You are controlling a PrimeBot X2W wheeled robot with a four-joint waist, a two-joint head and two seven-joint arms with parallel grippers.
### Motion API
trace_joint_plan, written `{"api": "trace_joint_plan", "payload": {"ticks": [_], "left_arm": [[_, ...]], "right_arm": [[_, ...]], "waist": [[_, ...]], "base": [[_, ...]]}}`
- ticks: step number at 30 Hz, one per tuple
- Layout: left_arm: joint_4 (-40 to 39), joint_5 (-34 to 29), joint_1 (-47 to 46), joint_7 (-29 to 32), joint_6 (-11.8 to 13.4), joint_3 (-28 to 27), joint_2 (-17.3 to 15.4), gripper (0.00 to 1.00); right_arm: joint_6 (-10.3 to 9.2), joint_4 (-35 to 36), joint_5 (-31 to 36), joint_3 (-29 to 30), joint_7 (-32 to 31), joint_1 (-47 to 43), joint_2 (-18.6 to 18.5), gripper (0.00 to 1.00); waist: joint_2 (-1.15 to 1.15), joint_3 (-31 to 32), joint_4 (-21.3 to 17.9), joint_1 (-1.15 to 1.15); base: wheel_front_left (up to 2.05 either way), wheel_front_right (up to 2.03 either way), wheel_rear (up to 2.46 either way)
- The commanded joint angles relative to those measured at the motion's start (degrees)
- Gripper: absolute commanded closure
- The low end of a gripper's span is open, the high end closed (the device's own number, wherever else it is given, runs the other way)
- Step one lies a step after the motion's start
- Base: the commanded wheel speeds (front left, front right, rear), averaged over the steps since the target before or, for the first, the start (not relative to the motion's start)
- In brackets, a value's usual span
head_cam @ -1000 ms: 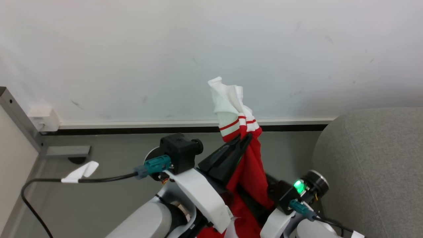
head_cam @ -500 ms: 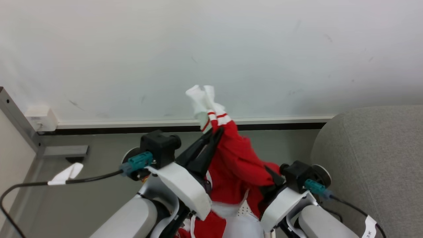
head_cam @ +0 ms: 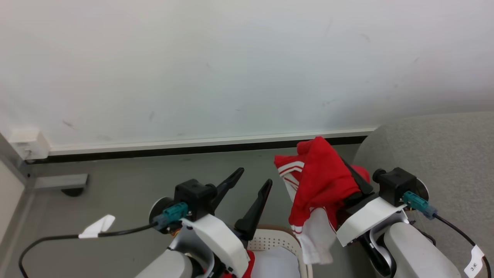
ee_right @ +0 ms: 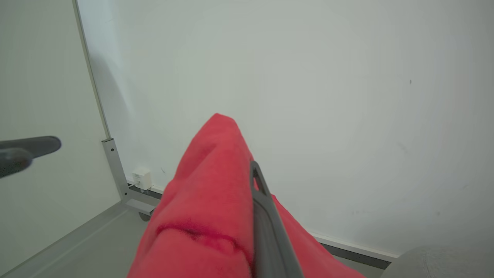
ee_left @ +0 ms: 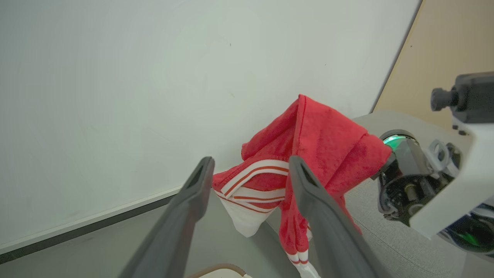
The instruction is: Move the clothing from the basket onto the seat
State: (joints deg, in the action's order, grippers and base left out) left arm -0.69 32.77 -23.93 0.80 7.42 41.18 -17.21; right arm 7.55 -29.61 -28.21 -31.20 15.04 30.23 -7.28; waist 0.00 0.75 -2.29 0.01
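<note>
Holding one garment [head_cam: 320, 181] in closed jaws, the right gripper [head_cam: 355, 175] hangs beside the open-jawed left gripper [head_cam: 254, 175].

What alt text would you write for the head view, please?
The right gripper holds a red garment with white trim aloft beside the grey seat. The left gripper is open and empty above the basket, with a white wall behind.

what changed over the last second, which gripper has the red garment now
The left gripper let go of the red garment and now stands open, empty. The right gripper, shut on it, has carried it right toward the seat. Seat and wall stayed put; the camera shifted a little.
</note>
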Motion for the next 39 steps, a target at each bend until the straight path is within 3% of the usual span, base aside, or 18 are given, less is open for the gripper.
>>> {"api": "trace_joint_plan", "payload": {"ticks": [1, 10, 24, 31, 39], "left_arm": [[0.5, -0.7, 0.8, -0.9, -0.3, 0.2, 0.2, 0.0], [3.1, -0.7, 1.0, -2.5, -0.8, 1.1, 1.0, 0.0], [4.7, -2.2, 1.4, -4.7, -1.9, 4.8, 3.4, 0.0], [5.1, -2.9, 0.0, -5.1, -2.6, 6.3, 3.9, 0.0], [5.3, -3.5, -2.4, -4.5, -3.9, 6.9, 3.7, 0.0]], "right_arm": [[-0.12, 0.7, 0.5, 0.5, 0.2, -0.5, -0.5, 1.0], [-0.12, 5.0, 0.7, 2.8, 0.2, -0.9, -2.1, 1.0], [-0.12, 13.6, 1.9, 9.1, 0.2, -7.1, -8.5, 1.0], [-0.12, 16.2, 2.7, 12.8, -0.2, -8.8, -9.7, 1.0], [-0.12, 16.0, 4.0, 15.8, -2.5, -4.8, -10.4, 1.0]], "waist": [[0.0, -0.3, -1.1, -0.01], [0.0, -1.4, -8.4, -0.01], [0.0, -3.4, -18.4, -0.01], [0.0, -6.1, -19.1, -0.01], [0.0, -10.2, -16.1, -0.01]], "base": [[0.0, 0.0, 0.0], [0.0, 0.0, 0.0], [0.0, 0.0, 0.0], [0.0, 0.0, 0.0], [0.0, 0.0, 0.0]]}}
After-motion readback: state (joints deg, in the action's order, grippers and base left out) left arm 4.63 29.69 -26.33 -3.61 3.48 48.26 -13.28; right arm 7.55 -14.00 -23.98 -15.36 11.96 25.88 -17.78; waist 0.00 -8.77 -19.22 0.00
